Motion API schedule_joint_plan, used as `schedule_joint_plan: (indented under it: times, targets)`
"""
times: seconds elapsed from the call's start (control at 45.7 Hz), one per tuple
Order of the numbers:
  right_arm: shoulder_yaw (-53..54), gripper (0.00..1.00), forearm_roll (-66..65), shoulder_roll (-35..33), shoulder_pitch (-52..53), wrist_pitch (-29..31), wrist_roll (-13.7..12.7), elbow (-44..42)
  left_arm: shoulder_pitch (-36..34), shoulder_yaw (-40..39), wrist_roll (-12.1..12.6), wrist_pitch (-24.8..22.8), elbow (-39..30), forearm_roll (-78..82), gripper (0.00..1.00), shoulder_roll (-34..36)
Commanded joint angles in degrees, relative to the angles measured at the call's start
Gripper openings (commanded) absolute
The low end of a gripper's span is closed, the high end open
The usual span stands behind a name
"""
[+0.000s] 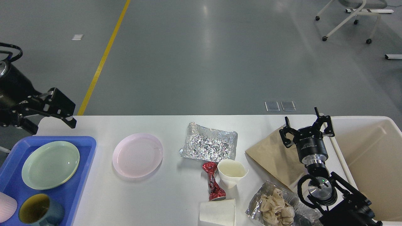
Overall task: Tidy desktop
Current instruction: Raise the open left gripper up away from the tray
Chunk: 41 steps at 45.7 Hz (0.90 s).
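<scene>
The wide, smooth white rectangular desktop (163, 201) with rounded corners fills the lower part of the head view. The left gripper (64, 114) hangs above the desktop's far left corner, over the far edge of the blue plastic tray (80, 175); it holds nothing, and whether its fingers are spread or closed cannot be told from this angle. The right gripper (306, 125) stands upright over the right side of the desktop, its black fingers spread wide and empty, above the tan paper sheet (273, 157) and just beside the rim of the cream rectangular bin (377, 150).

On the tray lie a pale green round plate (51, 164), a dark teal mug (39, 214) with a yellowish inside, and, at the picture's edge, part of a pale pink rounded thing (6, 207). Right of the tray, a pale pink round plate (137, 154) lies flat on the desktop. Near the middle sits a crumpled silver foil tray (209, 146); in front of it are a twisted red foil wrapper (213, 181) and a dented white paper cup (231, 172), upright. A second white paper cup (218, 212) lies on its side at the near edge. A second silver foil tray holding crumpled beige tissue (278, 208) lies near the right arm's base.
</scene>
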Motion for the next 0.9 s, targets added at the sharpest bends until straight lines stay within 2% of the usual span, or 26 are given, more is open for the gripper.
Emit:
schedule_joint_plan:
  times: [0.0, 0.153, 0.241, 0.394, 0.635, 0.876]
  targets:
    - [-0.04, 1.00, -0.02, 0.08, 0.00, 0.00, 0.00, -0.01, -5.64, 0.42, 3.64, -0.74, -2.10, -9.79, 0.96, -6.80]
    - [0.04, 1.00, -0.02, -0.01, 0.00, 0.00, 0.00, -0.09, -11.44, 0.24, 11.64, -0.74, -6.22, -19.11, 0.96, -11.81]
    - [-0.04, 1.00, -0.02, 0.08, 0.00, 0.00, 0.00, -0.09, -14.87, 0.07, 14.10, -0.74, -9.21, -23.77, 0.96, -13.40]
    - [0.04, 1.00, -0.02, -0.01, 0.00, 0.00, 0.00, -0.09, -18.04, -0.02, 14.28, -0.74, -13.26, -28.69, 0.96, -14.54]
    - [-0.04, 1.00, -0.02, -0.01, 0.00, 0.00, 0.00, -0.09, -17.42, -0.20, 13.76, -0.74, -13.26, -29.58, 0.96, -14.90]
    - [-0.04, 1.00, -0.02, -0.01, 0.00, 0.00, 0.00, -0.09, -16.81, 0.24, 14.28, -0.49, -13.26, -29.23, 0.96, -14.90]
